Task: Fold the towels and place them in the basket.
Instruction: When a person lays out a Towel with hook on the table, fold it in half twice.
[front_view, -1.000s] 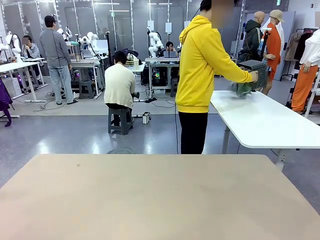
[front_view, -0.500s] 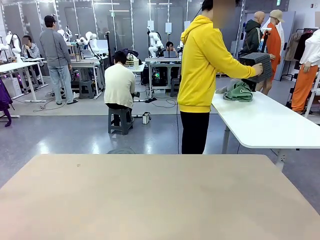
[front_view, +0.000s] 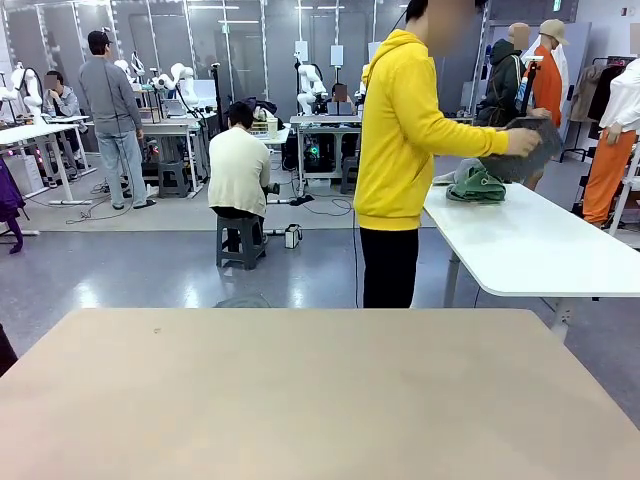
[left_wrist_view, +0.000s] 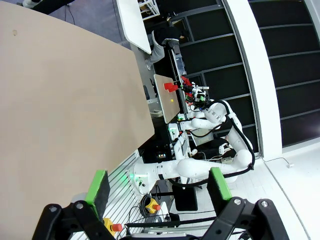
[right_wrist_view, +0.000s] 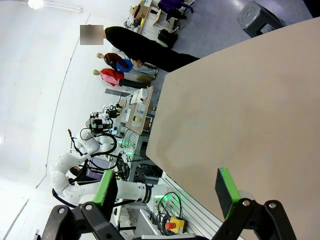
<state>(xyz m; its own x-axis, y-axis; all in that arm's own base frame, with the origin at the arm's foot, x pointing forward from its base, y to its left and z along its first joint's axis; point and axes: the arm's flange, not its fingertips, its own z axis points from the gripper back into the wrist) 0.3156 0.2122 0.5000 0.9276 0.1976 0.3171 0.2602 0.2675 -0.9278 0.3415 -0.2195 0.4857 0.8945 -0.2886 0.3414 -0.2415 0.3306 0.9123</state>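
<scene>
Beyond my beige table (front_view: 300, 400), a person in a yellow hoodie (front_view: 400, 130) stands at a white side table (front_view: 530, 240). One hand holds the dark grey basket (front_view: 528, 136) tilted in the air. The towels (front_view: 476, 185) lie bunched on the white table under it, a green one on top and a pale grey one (front_view: 447, 177) at its left edge. My left gripper (left_wrist_view: 160, 185) is open and empty above the beige table (left_wrist_view: 65, 100). In the right wrist view, my right gripper (right_wrist_view: 167, 187) is likewise open and empty over that table (right_wrist_view: 240, 110).
The bare beige tabletop spans the front view's foreground. A person sits on a grey stool (front_view: 240, 240) on the floor beyond it. Other people and workbenches stand farther back.
The towels dropped from the basket onto the white table. The person then lifted the basket and tilted it. Both grippers stayed open.
</scene>
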